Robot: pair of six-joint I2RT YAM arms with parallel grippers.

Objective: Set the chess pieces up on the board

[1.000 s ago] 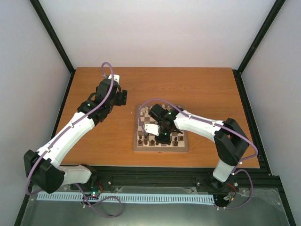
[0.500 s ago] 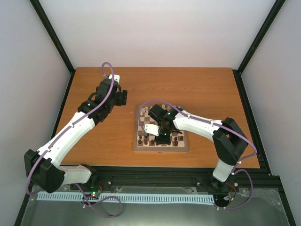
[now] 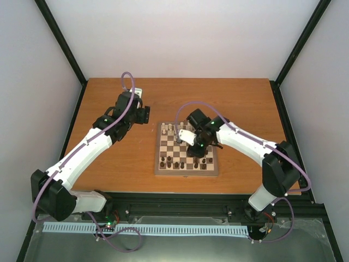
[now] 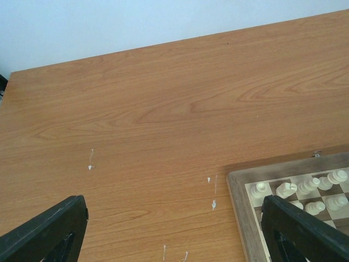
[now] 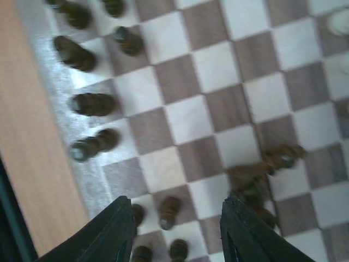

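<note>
wooden table [image 3: 229,103], board [image 3: 185,170] sitting mid-table. right gripper [image 5: 177,224] has swung back off the near-left squares, about half open and empty, dark pieces [image 5: 90,103] below and left of it, so i'd guess one just got placed. left gripper [image 4: 174,234] hangs spread over bare wood, cream pieces [image 4: 305,188] just to its right.

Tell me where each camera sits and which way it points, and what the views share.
Top external: above and behind the bases, looking down at the table and board; left arm and right arm show.
Left wrist: looks across the table toward the back wall; open left fingers at the bottom corners, cream pieces lower right.
Right wrist: looks down close on dark pieces; open right fingers at the bottom edge.
Shared: all three show the board.
</note>
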